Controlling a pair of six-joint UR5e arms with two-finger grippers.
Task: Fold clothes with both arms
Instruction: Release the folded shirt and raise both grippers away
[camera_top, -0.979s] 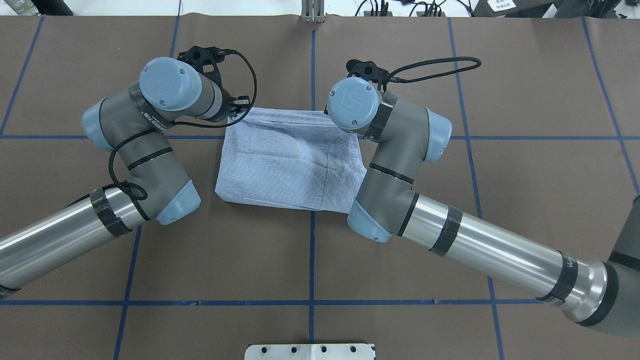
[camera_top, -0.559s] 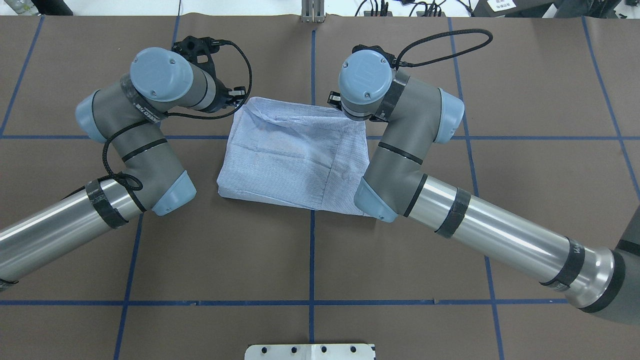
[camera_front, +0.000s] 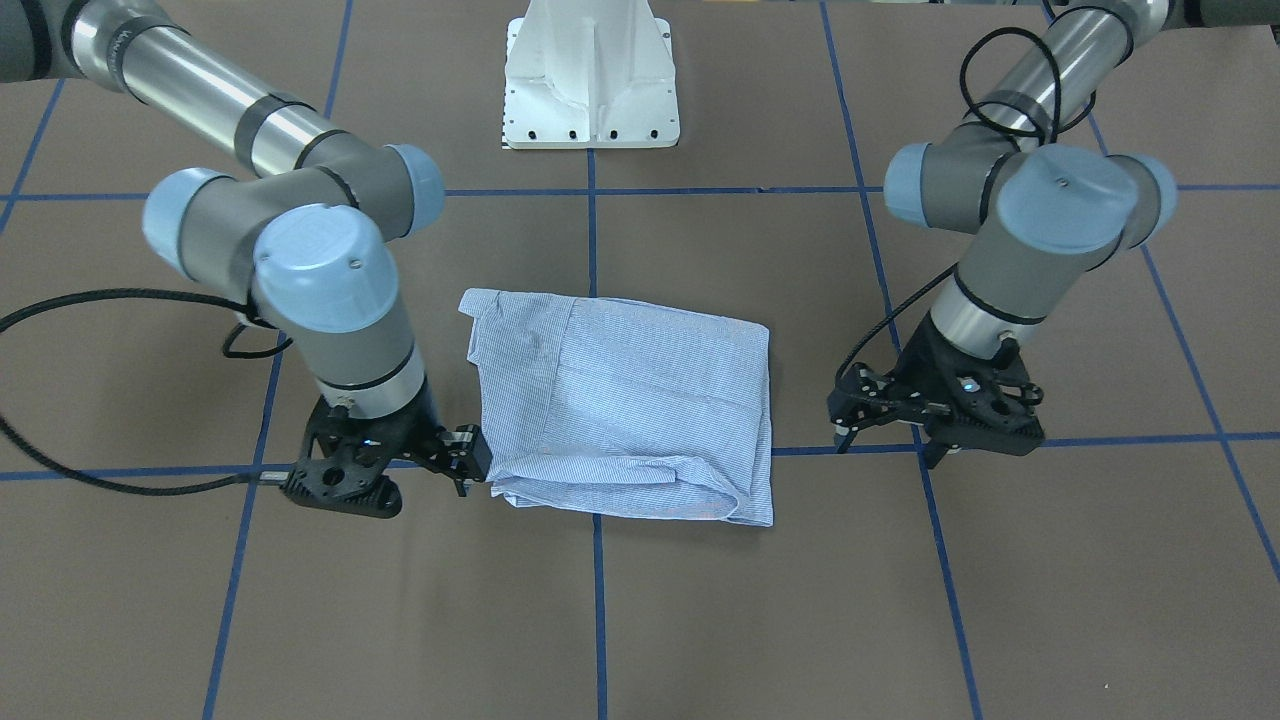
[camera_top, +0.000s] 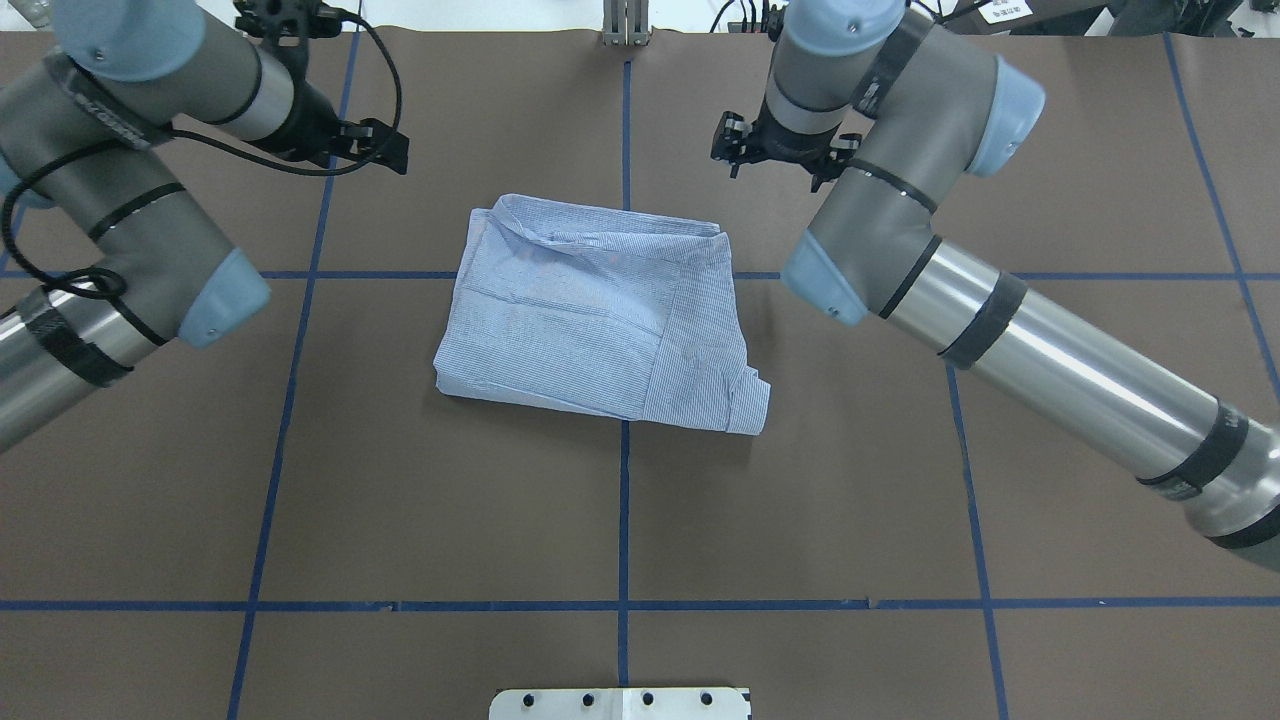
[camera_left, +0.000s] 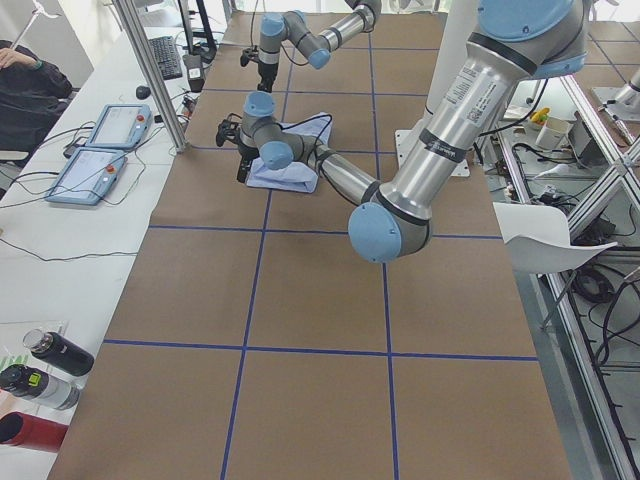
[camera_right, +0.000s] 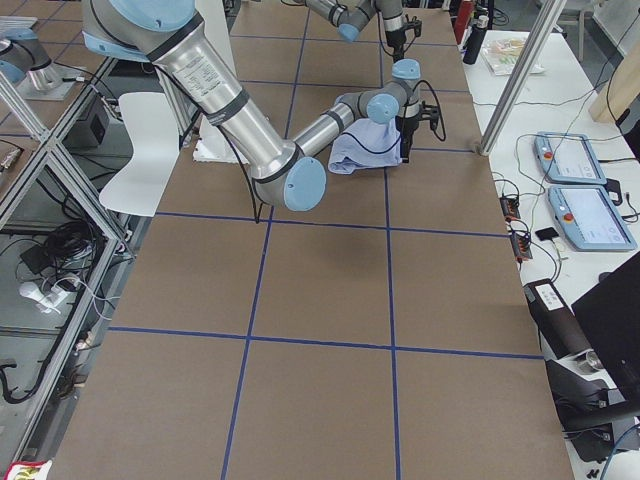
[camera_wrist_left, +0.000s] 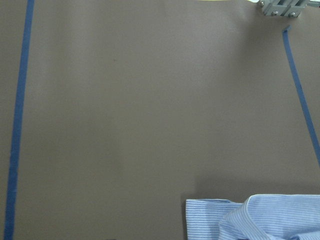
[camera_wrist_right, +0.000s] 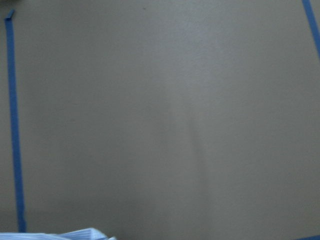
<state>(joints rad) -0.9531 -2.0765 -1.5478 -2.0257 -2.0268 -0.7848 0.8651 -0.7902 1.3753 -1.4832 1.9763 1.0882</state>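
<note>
Overhead exterior: you've got the shirt (camera_top: 600, 320) lying folded into a rough rectangle mid-table. It straddles the centre blue tape line (camera_top: 623, 500) and the cross line running under its far part. The far edge is a soft rolled fold. The near corner on the robot's right is slightly bunched. The table (camera_top: 450, 480) is brown-covered with a tape grid on top.

Off the far corner on the robot's left hangs the left gripper (camera_top: 385, 150), well apart from the cloth, with nothing in it. Beyond the far corner on the other side, the right gripper (camera_top: 770, 160) is also apart from the cloth and empty.

The jaws on both are spread wide open (though the wrist cameras show no fingers at all).

In the front-facing view, the right gripper (camera_front: 465, 465) looks as if it's just beside the shirt's (camera_front: 625, 405) corner, but overhead shows a gap there. The left gripper (camera_front: 890, 435) is clearly off to the side, over a tape crossing. The white pedestal base (camera_front: 590, 90) sits behind the shirt on the centre line.

Both wrist views look down on bare table. A cuff-like striped edge (camera_wrist_left: 250, 220) shows at the bottom of the left one. Only a sliver of stripes (camera_wrist_right: 75, 235) shows at the bottom of the right one.

In the side views, the shirt (camera_left: 285, 175) is a small pale patch at the near arm's wrist.
</note>
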